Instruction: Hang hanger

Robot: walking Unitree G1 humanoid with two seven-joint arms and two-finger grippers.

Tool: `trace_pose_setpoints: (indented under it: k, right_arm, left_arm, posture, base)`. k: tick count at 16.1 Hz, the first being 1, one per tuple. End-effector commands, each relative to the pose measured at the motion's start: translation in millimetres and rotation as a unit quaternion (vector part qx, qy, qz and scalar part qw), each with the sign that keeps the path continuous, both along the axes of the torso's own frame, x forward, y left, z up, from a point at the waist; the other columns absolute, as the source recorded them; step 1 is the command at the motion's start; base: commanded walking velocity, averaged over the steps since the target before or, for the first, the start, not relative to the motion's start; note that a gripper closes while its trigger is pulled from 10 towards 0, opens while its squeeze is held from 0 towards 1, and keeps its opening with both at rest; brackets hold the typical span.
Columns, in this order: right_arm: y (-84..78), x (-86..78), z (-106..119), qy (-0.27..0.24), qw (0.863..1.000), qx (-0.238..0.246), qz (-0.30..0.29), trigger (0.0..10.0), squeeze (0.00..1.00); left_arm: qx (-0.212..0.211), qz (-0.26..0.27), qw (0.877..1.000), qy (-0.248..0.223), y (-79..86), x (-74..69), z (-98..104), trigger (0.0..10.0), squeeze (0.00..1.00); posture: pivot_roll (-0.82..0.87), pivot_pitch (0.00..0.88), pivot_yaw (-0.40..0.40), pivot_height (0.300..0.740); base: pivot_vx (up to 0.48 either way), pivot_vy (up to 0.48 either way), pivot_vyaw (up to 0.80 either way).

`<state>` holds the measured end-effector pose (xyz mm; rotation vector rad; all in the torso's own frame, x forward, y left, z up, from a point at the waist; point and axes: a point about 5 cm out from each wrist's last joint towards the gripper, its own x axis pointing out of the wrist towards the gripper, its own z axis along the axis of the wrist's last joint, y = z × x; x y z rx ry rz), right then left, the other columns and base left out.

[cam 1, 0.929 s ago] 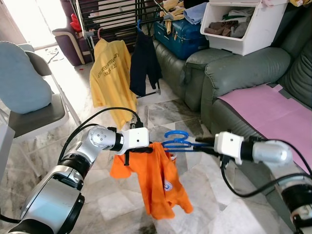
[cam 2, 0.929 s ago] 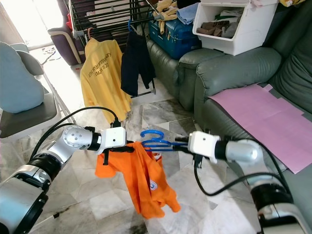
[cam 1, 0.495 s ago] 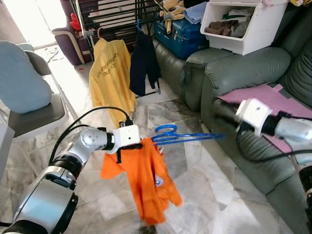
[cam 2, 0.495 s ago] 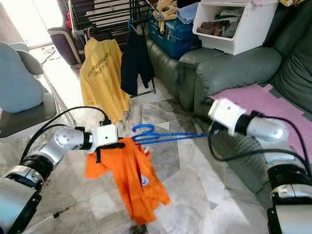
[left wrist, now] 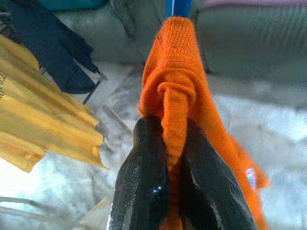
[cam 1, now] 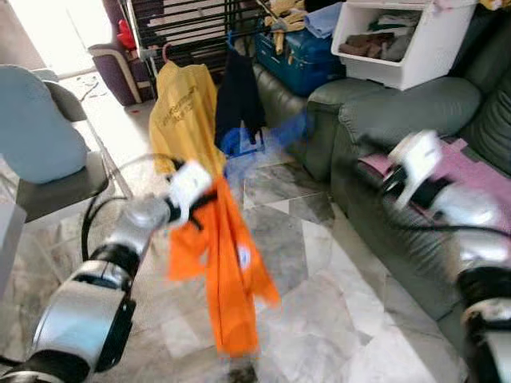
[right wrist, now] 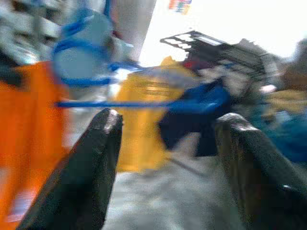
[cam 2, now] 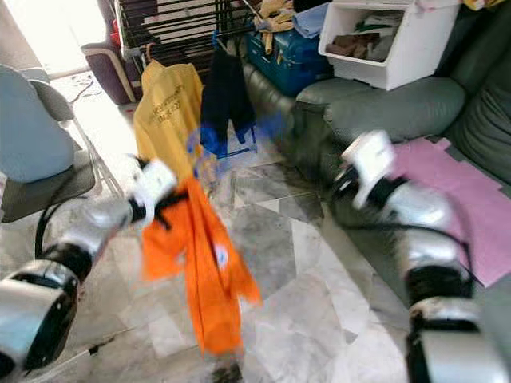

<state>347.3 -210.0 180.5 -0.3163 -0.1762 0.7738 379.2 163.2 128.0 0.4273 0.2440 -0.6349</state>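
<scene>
Above the marble floor (cam 1: 319,263), a bunched fold of the orange shirt (cam 1: 227,263) is pinched tightly between the black fingers (left wrist: 144,182) of the left hand (left wrist: 165,167), with the blurred blue hanger (cam 1: 259,144) seen at the shirt's top, near the yellow shirt (cam 1: 184,120) on the drying rack (cam 1: 192,32). Beside the green sofa (cam 1: 375,112), the right hand (right wrist: 165,143) is held released, its fingers spread wide and gripping nothing, apart from the hanger.

Left gripper carries hanging orange shirt (cam 1: 227,263).
</scene>
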Motion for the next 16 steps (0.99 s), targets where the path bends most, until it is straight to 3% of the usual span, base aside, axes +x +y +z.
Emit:
trace_pose_setpoints:
  k: [1,2,3,5,7,8,9,10,11,13,14,16]
  right_arm:
    - [8.3,-2.0,3.4,0.010,0.999,0.011,0.034,10.0,1.00]
    - [12.9,-4.1,-2.8,0.024,0.999,0.009,0.048,10.0,1.00]
    - [16.1,-4.8,-14.4,0.049,0.998,0.007,0.046,10.0,1.00]
    - [14.9,-0.7,-24.9,0.092,0.996,0.012,0.012,10.0,1.00]
    - [18.9,3.1,-30.3,0.123,0.991,0.050,-0.009,10.0,1.00]
    - [21.6,3.0,-33.0,0.129,0.990,0.051,-0.009,10.0,1.00]
    - [24.7,2.3,-35.7,0.132,0.990,0.047,-0.006,10.0,0.82]
    - [25.9,2.0,-36.7,0.134,0.990,0.046,-0.005,10.0,0.82]
    - [31.0,1.0,-36.2,0.140,0.989,0.051,0.003,10.0,0.39]
    - [32.4,0.7,-32.9,0.138,0.989,0.059,0.006,10.0,0.05]
    - [32.1,1.1,-31.9,0.136,0.989,0.062,0.005,10.0,0.00]
    - [31.1,1.4,-30.8,0.133,0.989,0.062,0.003,10.0,0.00]
  left_arm:
    - [-0.023,0.005,1.000,-0.007,-0.4,3.4,8.4,0.0,0.00]
    - [-0.040,0.000,0.999,-0.014,-4.5,5.1,13.8,0.0,0.00]
    - [-0.069,-0.044,0.996,-0.020,-16.3,5.5,23.4,0.0,0.00]
    - [-0.080,-0.127,0.987,-0.057,-33.2,2.6,40.8,0.0,0.00]
    - [-0.078,-0.231,0.963,-0.111,-55.6,-5.6,63.2,0.0,0.00]
    - [-0.073,-0.255,0.957,-0.122,-60.3,-8.0,67.2,0.0,0.00]
    - [-0.075,-0.279,0.948,-0.130,-64.3,-11.1,71.0,0.0,0.00]
    - [-0.075,-0.289,0.945,-0.134,-65.9,-12.4,72.7,0.0,0.00]
    - [-0.063,-0.318,0.934,-0.150,-69.4,-16.9,76.6,0.0,0.00]
    - [-0.025,-0.325,0.932,-0.159,-68.0,-18.9,71.5,0.0,0.00]
    - [-0.012,-0.330,0.930,-0.158,-67.3,-20.0,68.1,0.0,0.00]
    - [-0.001,-0.343,0.925,-0.161,-68.1,-22.5,65.7,0.0,0.00]
  posture:
    - [-0.16,0.000,0.098,0.740]
    - [-0.16,0.000,0.099,0.740]
    - [-0.16,0.000,0.101,0.740]
    - [-0.16,0.000,0.100,0.740]
    - [-0.15,0.000,0.099,0.740]
    - [-0.15,0.000,0.099,0.740]
    - [-0.15,0.000,0.101,0.740]
    - [-0.15,0.000,0.101,0.740]
    - [-0.16,0.000,0.102,0.740]
    - [-0.16,0.000,0.104,0.740]
    - [-0.16,0.000,0.105,0.740]
    - [-0.16,0.000,0.104,0.740]
  base:
    - [0.000,0.000,0.00]
    - [0.000,0.000,0.00]
    - [0.000,0.000,0.00]
    - [0.000,0.000,0.00]
    - [0.000,0.000,0.00]
    - [0.000,0.000,0.00]
    - [0.000,0.000,0.00]
    - [0.000,0.000,0.00]
    - [0.000,0.000,0.00]
    - [0.000,0.000,0.00]
    - [0.000,0.000,0.00]
    - [0.000,0.000,0.00]
